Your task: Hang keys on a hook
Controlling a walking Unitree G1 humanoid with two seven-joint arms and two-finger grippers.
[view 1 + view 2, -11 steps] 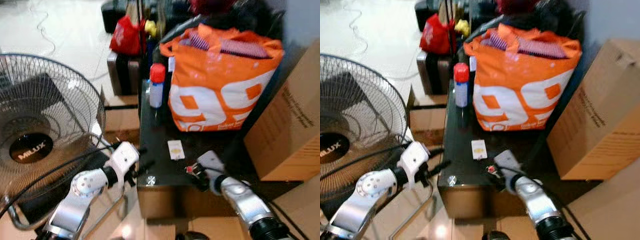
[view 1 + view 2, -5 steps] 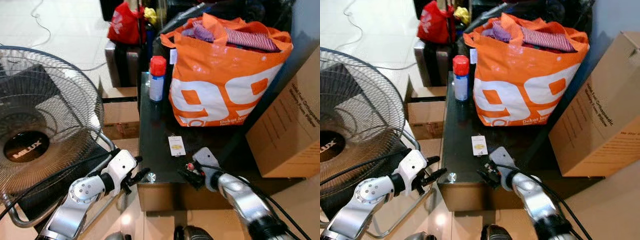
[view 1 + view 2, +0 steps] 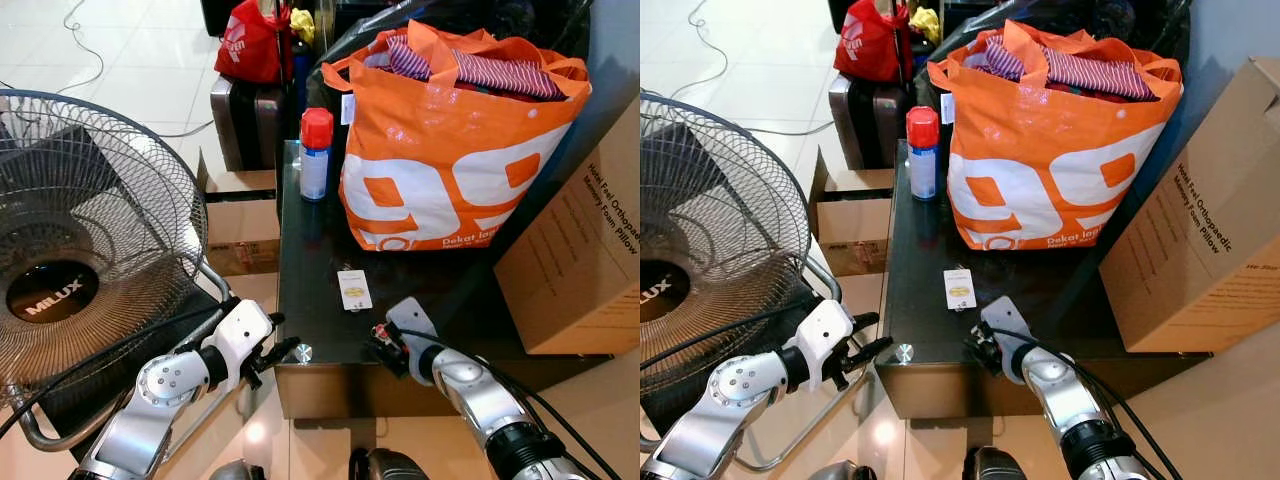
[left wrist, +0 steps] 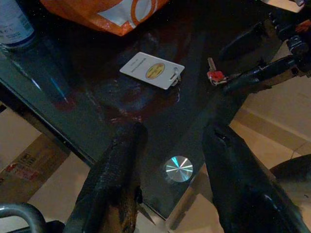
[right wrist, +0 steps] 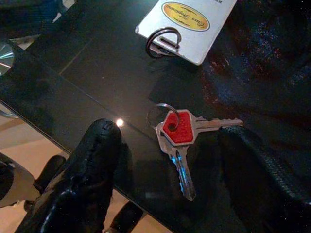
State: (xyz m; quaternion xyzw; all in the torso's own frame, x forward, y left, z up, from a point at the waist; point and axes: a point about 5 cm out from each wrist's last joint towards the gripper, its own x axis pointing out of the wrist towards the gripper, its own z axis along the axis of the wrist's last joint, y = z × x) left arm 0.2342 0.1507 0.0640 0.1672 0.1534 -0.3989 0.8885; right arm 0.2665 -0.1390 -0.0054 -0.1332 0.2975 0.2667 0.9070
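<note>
Dark glossy glass table point(image 3: 310, 260) crowded at the back by a bulging orange bag point(image 3: 450, 150) stuffed with striped cloth, a red-capped spray can point(image 3: 315, 155) beside it; cardboard box point(image 3: 580, 270) off the right arm's side, wire-caged fan point(image 3: 80, 270) off the left arm's. White rectangular card tag point(image 5: 187, 24) with a metal ring just beyond the right gripper point(image 5: 170, 160). Keys point(image 5: 177, 133), red-headed on a thin ring, flat on the glass between that gripper's parted rubbery black fingers, untouched. Left gripper point(image 4: 170, 165) spread wide over the table's near corner, above a round silver cap point(image 4: 178, 169), well apart from the keys.
</note>
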